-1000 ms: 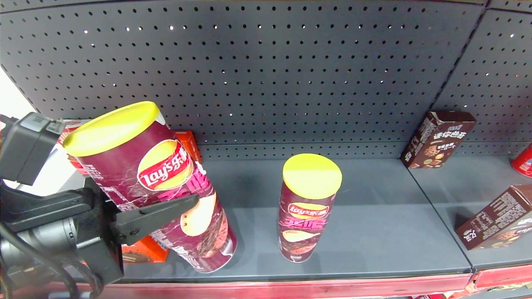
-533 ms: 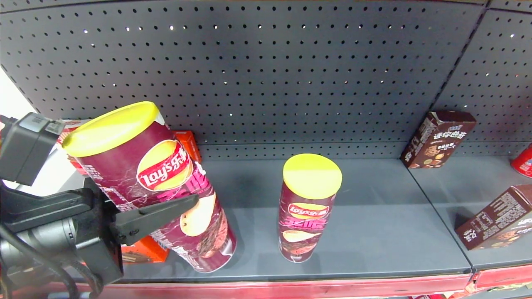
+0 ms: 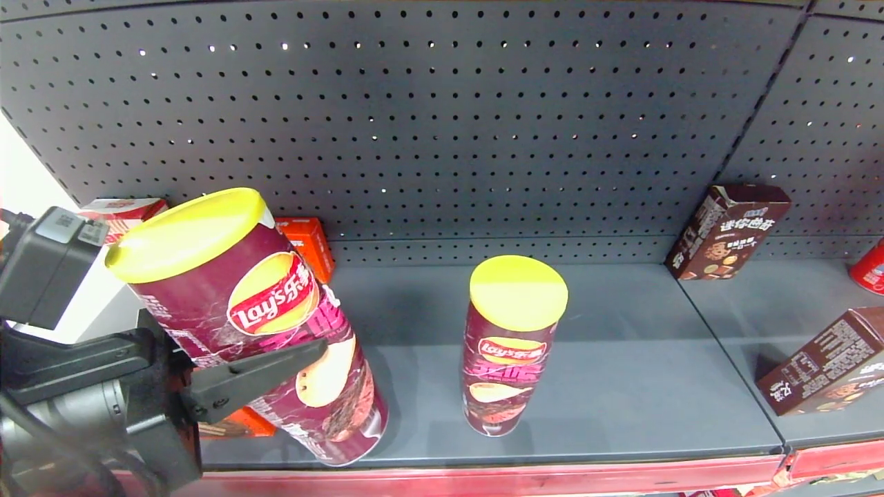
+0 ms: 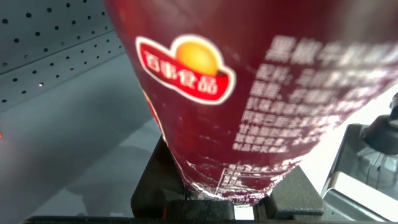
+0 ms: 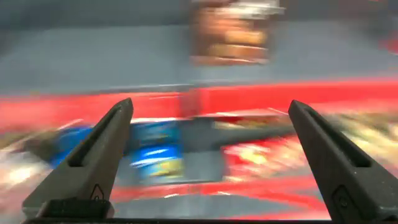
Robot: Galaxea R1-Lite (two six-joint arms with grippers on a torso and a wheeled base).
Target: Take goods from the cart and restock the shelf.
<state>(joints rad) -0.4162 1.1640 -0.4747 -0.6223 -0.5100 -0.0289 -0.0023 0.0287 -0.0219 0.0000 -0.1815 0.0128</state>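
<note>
Chip can (image 3: 266, 300) tilted, clamped mid-body in the left hand (image 3: 283, 342), base near shelf (image 3: 621, 386) front.

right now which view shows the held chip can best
Head view: the whole tilted chip can, lid to base, in the left gripper. Left wrist view gives a close patch of its side; right wrist view faces blurred shelving elsewhere.

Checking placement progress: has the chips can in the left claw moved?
Yes: the held chips can dropped slightly lower, judged against the unmoved standing can.
</note>
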